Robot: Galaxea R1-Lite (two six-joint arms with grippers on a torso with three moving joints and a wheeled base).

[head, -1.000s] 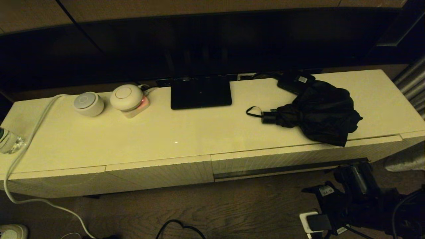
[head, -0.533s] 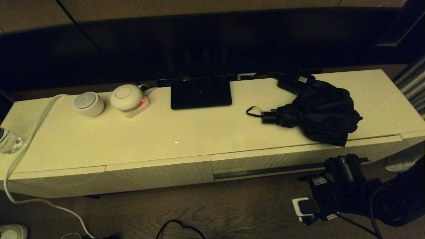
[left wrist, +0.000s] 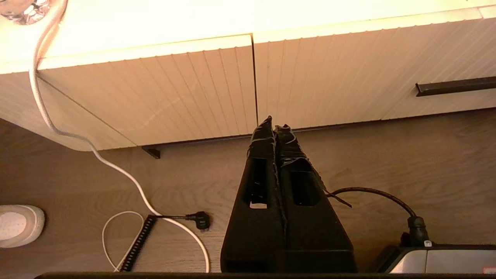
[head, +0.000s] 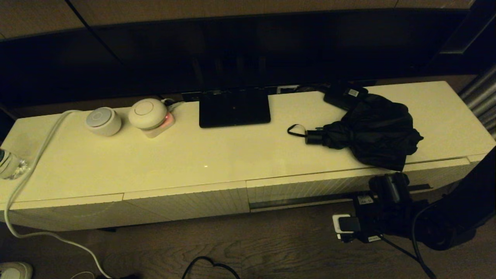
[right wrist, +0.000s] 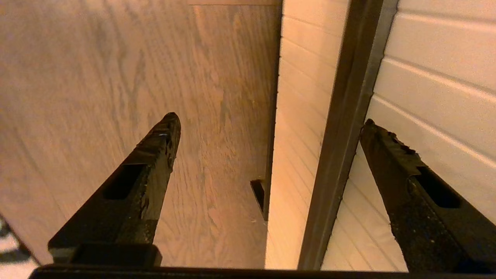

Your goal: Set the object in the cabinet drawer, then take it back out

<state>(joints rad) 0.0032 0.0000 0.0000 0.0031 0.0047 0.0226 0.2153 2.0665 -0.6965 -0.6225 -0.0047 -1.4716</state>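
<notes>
The object, a black compact umbrella (head: 372, 130) with bunchy fabric, lies on the cabinet top at the right, its handle and wrist loop pointing left. Below it the cabinet drawer (head: 310, 189) looks closed; its ribbed cream front carries a long dark handle slot (head: 294, 201). My right gripper (head: 388, 183) is low in front of that drawer's right part, open and empty. In the right wrist view the right gripper (right wrist: 269, 122) straddles the dark handle strip (right wrist: 345, 135), with the ribbed drawer front (right wrist: 426, 58) close behind. My left gripper (left wrist: 274, 126) hangs shut over the floor before the cabinet.
On the top stand a flat black stand (head: 234, 107), a small black box (head: 345, 95) touching the umbrella, two round white devices (head: 103, 121) (head: 148, 113) and a bottle (head: 9, 164) at the left edge. A white cable (head: 35, 162) runs down to the floor.
My right arm has come down and moved left, closer to the drawer front, up to the handle slot. Its jaws have spread wider. The umbrella has not moved.
</notes>
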